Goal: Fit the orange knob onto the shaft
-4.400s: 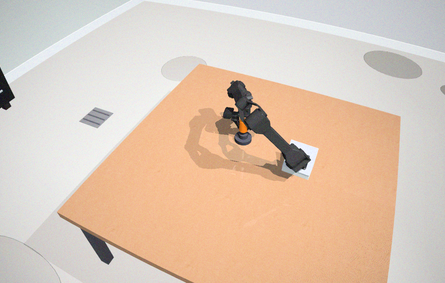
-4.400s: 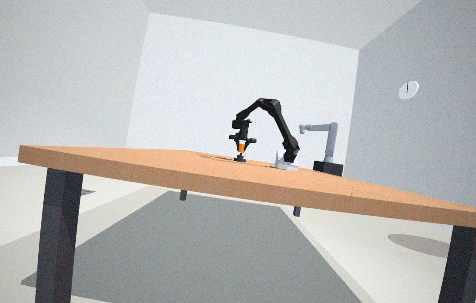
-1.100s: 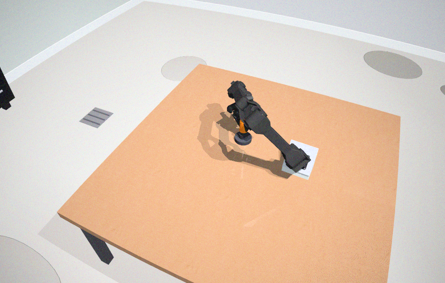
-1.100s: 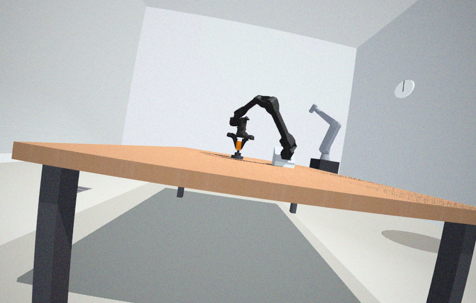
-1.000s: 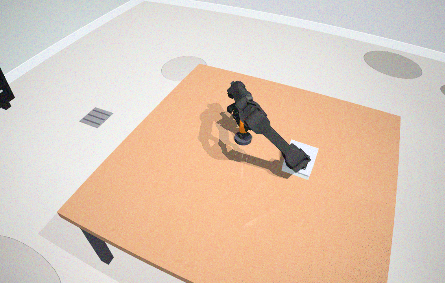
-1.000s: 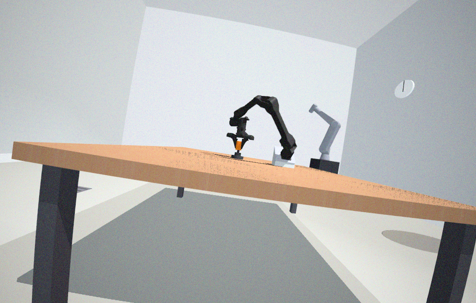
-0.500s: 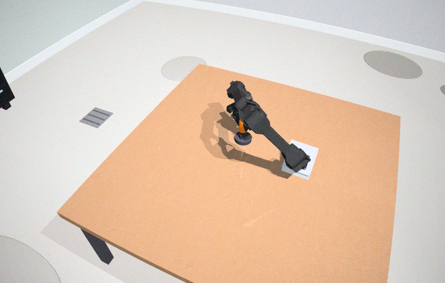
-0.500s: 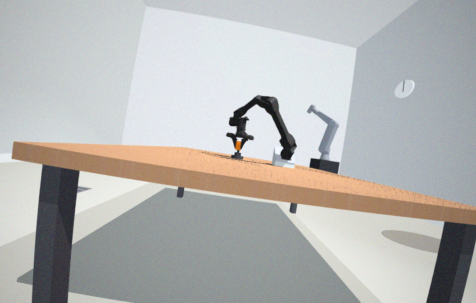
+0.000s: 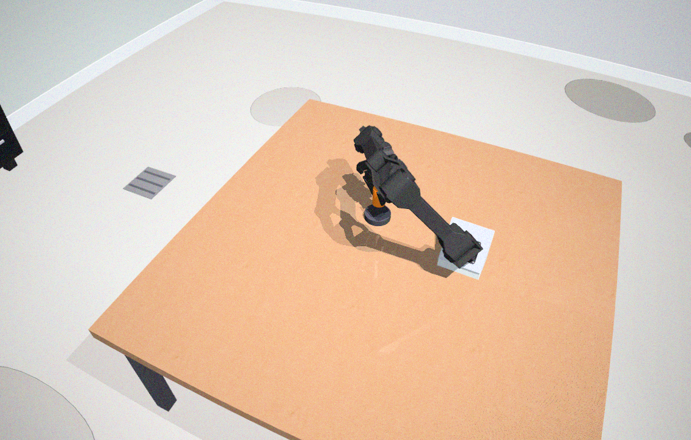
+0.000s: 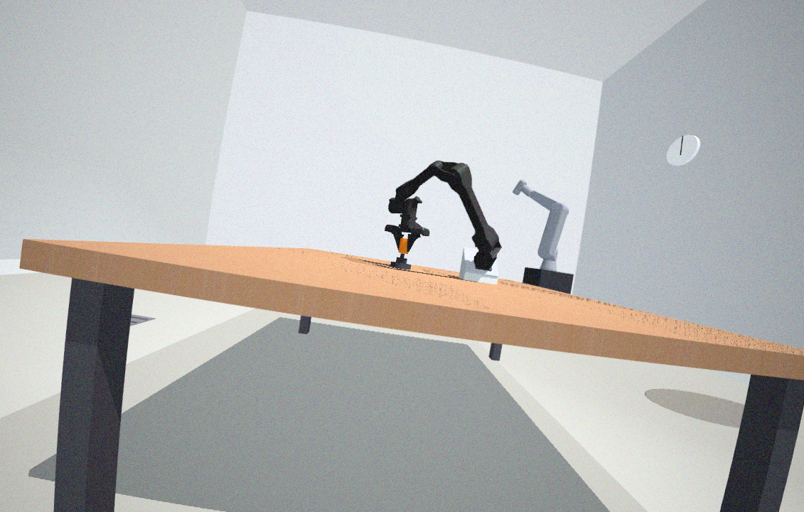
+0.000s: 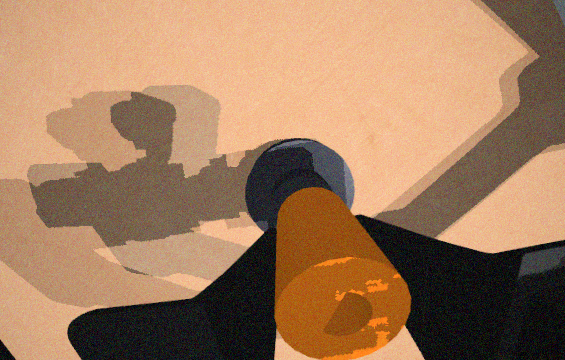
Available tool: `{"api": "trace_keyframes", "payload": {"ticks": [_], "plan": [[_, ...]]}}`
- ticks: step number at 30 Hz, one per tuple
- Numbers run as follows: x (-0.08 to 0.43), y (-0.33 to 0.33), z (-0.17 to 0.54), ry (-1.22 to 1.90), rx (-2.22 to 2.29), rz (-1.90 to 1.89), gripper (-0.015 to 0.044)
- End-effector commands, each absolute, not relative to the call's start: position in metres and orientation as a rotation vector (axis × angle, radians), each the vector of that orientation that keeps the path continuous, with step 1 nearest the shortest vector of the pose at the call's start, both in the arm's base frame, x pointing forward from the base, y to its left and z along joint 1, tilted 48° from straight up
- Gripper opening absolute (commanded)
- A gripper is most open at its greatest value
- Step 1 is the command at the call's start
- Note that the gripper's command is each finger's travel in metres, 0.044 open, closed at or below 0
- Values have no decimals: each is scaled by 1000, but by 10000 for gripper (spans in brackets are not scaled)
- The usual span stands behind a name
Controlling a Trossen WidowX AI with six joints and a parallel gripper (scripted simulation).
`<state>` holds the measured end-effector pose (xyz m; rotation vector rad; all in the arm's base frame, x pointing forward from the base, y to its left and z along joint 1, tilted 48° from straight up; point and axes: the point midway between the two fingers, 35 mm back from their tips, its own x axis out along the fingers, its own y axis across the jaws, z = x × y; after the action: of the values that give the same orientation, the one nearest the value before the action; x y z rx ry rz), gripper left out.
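The orange knob is held upright over the round dark pedestal. My gripper is shut on the knob, one black finger on each side. In the exterior view a short length of the dark shaft shows between the knob's lower end and the pedestal. The wrist view shows a D-shaped hole in the knob's near end. The knob hides the top of the shaft, and whether its tip is inside the hole cannot be seen.
The arm's white base plate lies on the orange-brown table, right of the pedestal. The arm arches between the base and the knob. A grey robot arm stands on a black block in the background.
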<state>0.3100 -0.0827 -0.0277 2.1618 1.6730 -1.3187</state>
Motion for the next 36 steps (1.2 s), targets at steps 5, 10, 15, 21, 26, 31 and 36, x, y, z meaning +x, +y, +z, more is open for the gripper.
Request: {"api": "trace_keyframes", "payload": {"ticks": [5,10,15,21,26,31,36], "plan": [[308,-85,-25,1652,2177,-1345,0],[309,-85,-26,1652,2177,-1345,0],[311,-84,-28,1652,2177,-1344,0],[314,-86,-28,1652,2177,-1344,0],[315,-83,-31,1652,2177,-1344,0],[315,-83,-31,1652,2177,-1344,0],[315,-83,-31,1652,2177,-1344,0]]}}
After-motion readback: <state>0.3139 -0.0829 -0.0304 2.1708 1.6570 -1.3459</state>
